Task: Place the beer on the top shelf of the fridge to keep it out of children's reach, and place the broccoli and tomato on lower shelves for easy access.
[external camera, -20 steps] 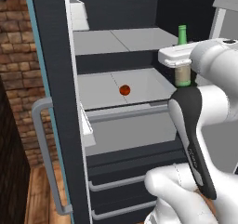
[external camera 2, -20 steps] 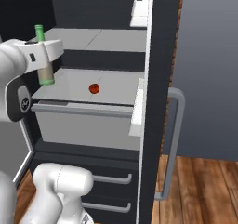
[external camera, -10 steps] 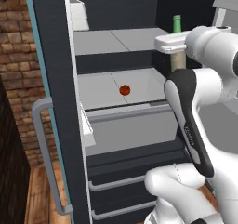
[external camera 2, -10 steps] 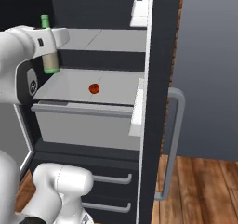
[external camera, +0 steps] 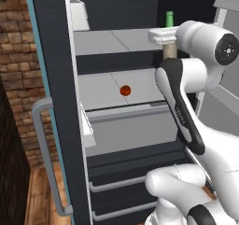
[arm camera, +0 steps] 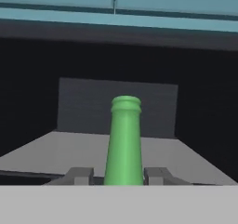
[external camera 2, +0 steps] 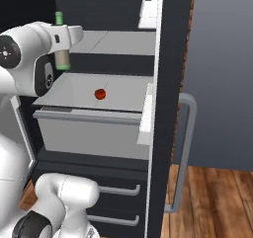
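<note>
Item one: the beer [external camera: 169,21], a slim green glass bottle. We see its long neck with a ringed lip rising straight up, and lower down a pale label [external camera 2: 62,59] around the body. It stands upright in the air, at the level of the upper grey shelf [external camera: 112,41] of the fridge [external camera: 56,79], out in front of that shelf, near the middle of its width. From the hand view the neck [arm camera: 123,141] sits between the two dark fingertips [arm camera: 79,175], with the shelf surface and the dark back wall beyond it.

Item two: the gripper [external camera: 164,36], pinching the bottle just below the neck, jaws pressed against the glass on both sides.

Item three: the tomato [external camera: 125,90], a small round red-orange ball, resting on the grey shelf one level down [external camera 2: 113,91], near its middle, well apart from the bottle.

Item four: the fridge itself, tall and dark charcoal, door open with a teal edge [external camera: 35,56] and a curved grey bar handle [external camera: 44,149]. We note a grey drawer [external camera: 135,130] under the tomato's shelf.
</note>
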Robot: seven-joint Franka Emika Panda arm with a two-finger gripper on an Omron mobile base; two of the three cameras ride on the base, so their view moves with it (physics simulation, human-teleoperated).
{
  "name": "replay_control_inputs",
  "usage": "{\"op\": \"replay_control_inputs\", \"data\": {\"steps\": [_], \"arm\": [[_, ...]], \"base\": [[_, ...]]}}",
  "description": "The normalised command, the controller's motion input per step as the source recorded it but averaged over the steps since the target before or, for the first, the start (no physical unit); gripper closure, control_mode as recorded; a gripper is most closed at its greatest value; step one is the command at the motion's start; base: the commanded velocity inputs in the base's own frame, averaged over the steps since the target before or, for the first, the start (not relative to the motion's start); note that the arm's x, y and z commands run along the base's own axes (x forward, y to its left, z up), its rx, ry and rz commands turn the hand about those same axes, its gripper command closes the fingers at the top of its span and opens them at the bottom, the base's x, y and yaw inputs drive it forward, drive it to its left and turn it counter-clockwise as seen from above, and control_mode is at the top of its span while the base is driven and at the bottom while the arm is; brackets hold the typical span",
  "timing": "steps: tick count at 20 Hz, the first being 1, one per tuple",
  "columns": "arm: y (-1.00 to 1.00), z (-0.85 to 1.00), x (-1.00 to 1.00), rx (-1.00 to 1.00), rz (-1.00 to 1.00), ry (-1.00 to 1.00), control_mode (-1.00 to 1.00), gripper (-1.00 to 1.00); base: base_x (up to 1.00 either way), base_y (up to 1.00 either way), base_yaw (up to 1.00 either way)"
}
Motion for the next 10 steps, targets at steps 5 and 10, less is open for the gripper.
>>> {"op": "replay_control_inputs", "data": {"steps": [5,10], "arm": [[0.01,0.0,0.45,0.06,0.0,-0.03,-1.0,1.0],[0.01,0.0,0.43,0.07,0.0,-0.07,-1.0,1.0]], "base": [[0.0,0.0,0.0],[0.0,0.0,0.0]]}}
